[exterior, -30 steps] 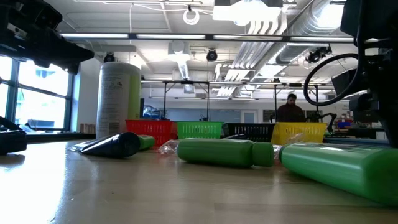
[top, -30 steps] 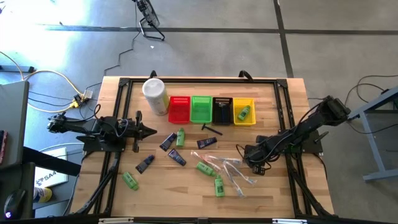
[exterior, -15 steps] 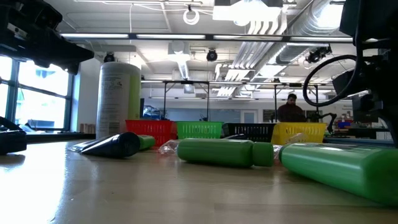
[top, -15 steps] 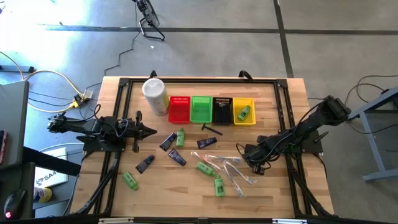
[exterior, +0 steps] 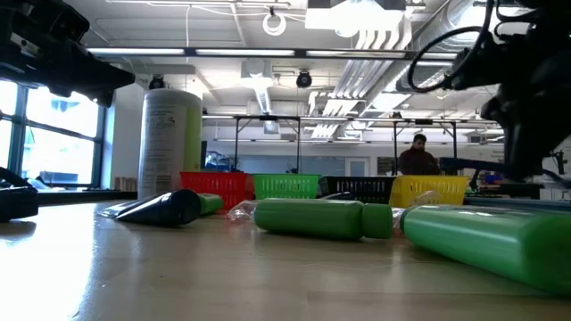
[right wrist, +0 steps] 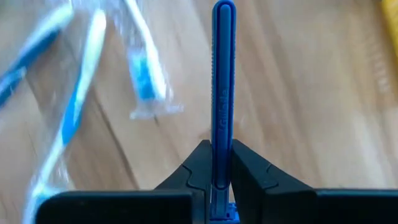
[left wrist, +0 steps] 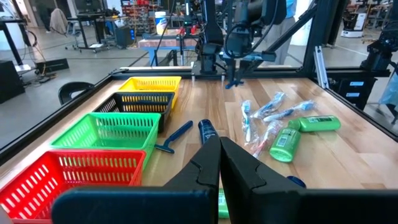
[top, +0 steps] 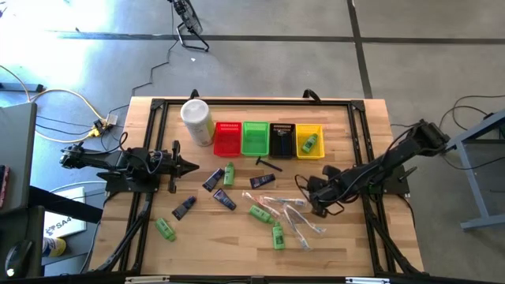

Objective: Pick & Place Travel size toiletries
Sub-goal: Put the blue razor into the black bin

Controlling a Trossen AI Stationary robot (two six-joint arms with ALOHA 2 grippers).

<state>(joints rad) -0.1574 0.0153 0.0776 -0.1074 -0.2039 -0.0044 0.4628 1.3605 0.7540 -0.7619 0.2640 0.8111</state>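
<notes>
Across a pale wooden bench [top: 347, 244] ringed by a black frame, I am watching from my remote station as my right end effector [top: 304, 188] is clamping a slim blue plastic razor handle [right wrist: 223, 93] between its two dark fingers, the handle sticking straight out past the fingertips, just beside the clear plastic-wrapped toothbrushes [top: 293, 213]. Bright green mini bottles [top: 277, 235] and dark navy tubes [top: 223, 199] are lying scattered over the middle of the bench, with a black razor-like piece [top: 268, 163] resting near the baskets. Four small plastic baskets are standing in a row at the far side: red basket [top: 227, 139], green basket [top: 254, 138], black basket [top: 282, 139] and yellow basket [top: 309, 142], the yellow one already holding a green bottle [top: 309, 143]. A tall white cylindrical canister [top: 197, 121] is standing beside the red basket. My left end effector [top: 192, 166] is waiting at the bench's left side, its fingers pressed together and holding nothing.
</notes>
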